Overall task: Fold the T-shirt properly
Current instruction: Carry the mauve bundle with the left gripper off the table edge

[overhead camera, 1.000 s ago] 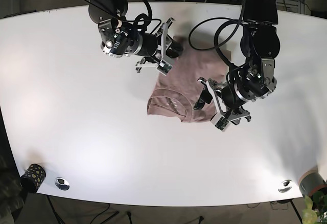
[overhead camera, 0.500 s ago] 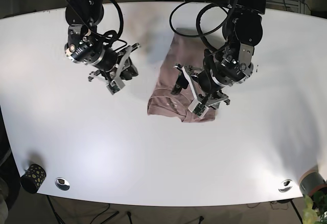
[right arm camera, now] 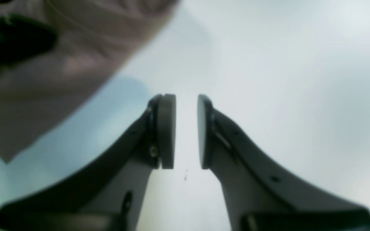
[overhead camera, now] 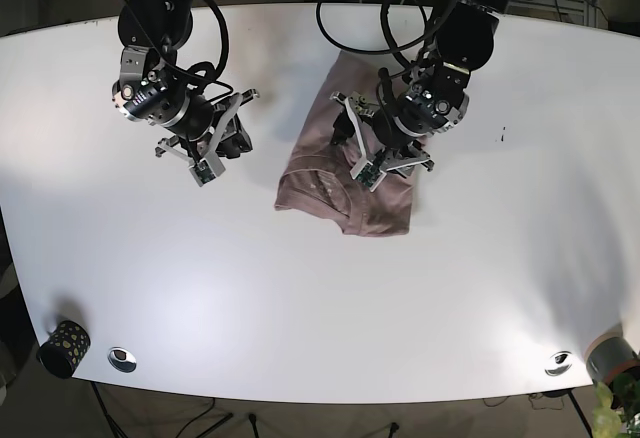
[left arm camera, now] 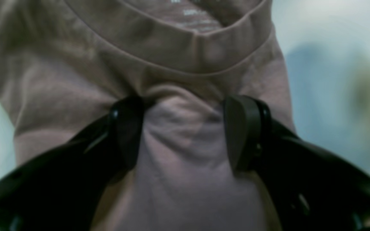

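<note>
The mauve T-shirt [overhead camera: 338,194] lies folded near the middle of the white table [overhead camera: 320,298], its collar toward the front left. My left gripper [overhead camera: 364,154] is down on the shirt's right half. In the left wrist view the left gripper [left arm camera: 185,131] is part open, both fingertips [left arm camera: 127,131] pressed into the T-shirt [left arm camera: 185,48] just behind the collar, with cloth bunched between them. My right gripper [overhead camera: 228,148] hovers over bare table left of the shirt. In the right wrist view the right gripper [right arm camera: 186,131] shows a narrow gap with nothing in it, and the T-shirt [right arm camera: 59,64] is at the upper left.
A black dotted cup [overhead camera: 62,348] and a small metal disc [overhead camera: 122,358] sit at the front left corner. Another disc [overhead camera: 558,362] and a pot with a plant [overhead camera: 612,360] are at the front right.
My left gripper has come down and moved left across the shirt, and the shirt has slid slightly left. My right gripper has left the shirt's top edge and moved left over bare table.
</note>
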You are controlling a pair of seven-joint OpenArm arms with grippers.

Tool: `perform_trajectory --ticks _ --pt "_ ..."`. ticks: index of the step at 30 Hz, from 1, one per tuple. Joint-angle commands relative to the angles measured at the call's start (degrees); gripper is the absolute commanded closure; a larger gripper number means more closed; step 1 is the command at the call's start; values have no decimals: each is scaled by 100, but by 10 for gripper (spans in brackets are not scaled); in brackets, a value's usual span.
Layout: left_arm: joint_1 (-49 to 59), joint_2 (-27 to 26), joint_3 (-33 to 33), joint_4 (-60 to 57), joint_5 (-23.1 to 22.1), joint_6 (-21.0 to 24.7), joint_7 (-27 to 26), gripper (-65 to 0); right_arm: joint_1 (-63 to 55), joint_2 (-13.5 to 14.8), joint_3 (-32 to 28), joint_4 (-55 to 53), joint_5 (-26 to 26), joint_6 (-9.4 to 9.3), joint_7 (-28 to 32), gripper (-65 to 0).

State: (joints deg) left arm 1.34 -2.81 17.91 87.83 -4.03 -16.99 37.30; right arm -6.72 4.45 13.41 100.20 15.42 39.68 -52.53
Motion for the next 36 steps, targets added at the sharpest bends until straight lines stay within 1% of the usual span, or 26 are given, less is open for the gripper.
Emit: perform_trajectory --ticks 1,6,9,10,12,15,18,22,26,29,32,34,36 --pt "-42 -128 -20 -357 162 -2 239 -378 70 17 9 103 124 32 141 -105" --pt "-42 -629 -55 -779 153 -11 213 -378 70 34 17 103 124 32 141 -103" --pt "-7 -946 -398 -779 144 -19 213 -378 70 34 17 112 124 32 141 -103" --pt "28 -1042 -600 -779 144 -46 213 -378 70 34 17 120 124 32 141 -103" --pt "72 -1192 -943 -796 144 -248 213 -378 70 34 17 120 124 32 141 -103" --pt "99 -1473 -1602 -832 162 -784 231 -378 70 26 17 129 124 32 141 -103" --pt "72 -1710 -2094 -1007 179 -1074 239 -378 70 17 17 129 124 32 141 -103" --pt "2 -2088 -2552 -1508 179 -1294 204 -378 70 8 9 147 124 32 141 -103" --pt "-473 -2598 -2613 -2634 153 -1646 125 -378 70 26 9 147 124 32 141 -103" --pt "-833 -2985 -2622 -3610 153 -1927 -332 -378 70 34 9 217 115 32 141 -103" --pt "-974 -3284 -2692 -4137 153 -2068 -736 -378 61 34 9 314 115 32 141 -103" --pt "-983 -3389 -2745 -4330 153 -2120 -851 -378 52 34 9 314 115 32 141 -103" --pt "-956 -3513 -2807 -4322 153 -2138 -842 -378 35 43 17 340 115 32 141 -103"
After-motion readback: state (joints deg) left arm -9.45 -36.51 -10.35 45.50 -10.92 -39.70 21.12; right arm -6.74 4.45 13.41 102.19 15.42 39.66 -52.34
